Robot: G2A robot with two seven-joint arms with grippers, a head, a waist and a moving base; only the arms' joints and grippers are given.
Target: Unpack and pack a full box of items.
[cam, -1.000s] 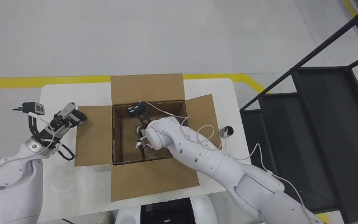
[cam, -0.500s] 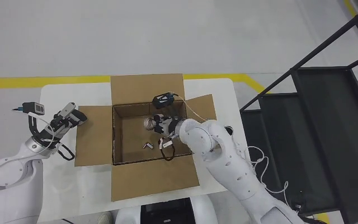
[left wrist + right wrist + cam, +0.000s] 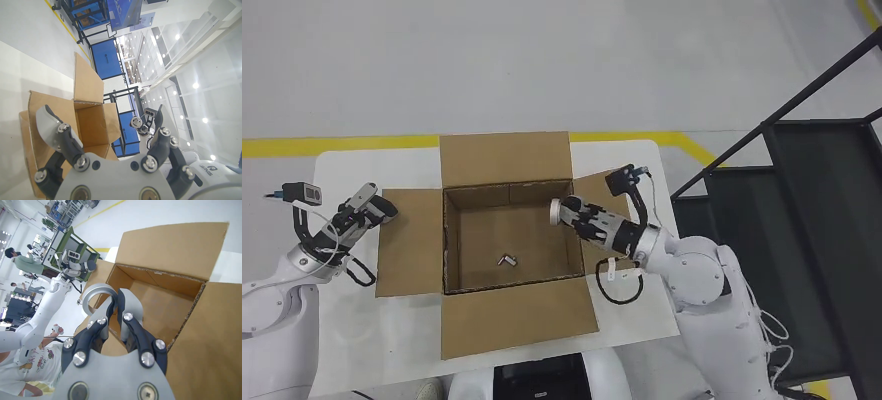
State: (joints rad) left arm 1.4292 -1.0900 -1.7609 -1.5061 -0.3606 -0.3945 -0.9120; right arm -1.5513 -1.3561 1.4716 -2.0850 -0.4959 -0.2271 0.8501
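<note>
Right wrist view, item one: silver-grey ring point(image 3: 100, 287), a short, thick-walled band with a smooth, dull sheen. It is pinched in the right gripper point(image 3: 115, 298), whose fingers point(image 3: 130, 306) close across the wall, one inside the hole and one outside. The ring juts forward past the fingertips and hangs above the open cardboard box point(image 3: 170, 251), near the box wall closest to this claw. Handling, as judged: rigid, probably metal, with some weight for its bulk. The surface is likely slick, so a bite across the wall suits it better than a squeeze over the full width, and it should take firm pressure without harm. Item two: small pale piece point(image 3: 508, 260) on the box floor, below and beyond the claw, too small to identify. Item three: left gripper point(image 3: 102, 111), fingers spread wide and empty, with the box standing ahead of its tips on the white table point(image 3: 352, 170).
</note>
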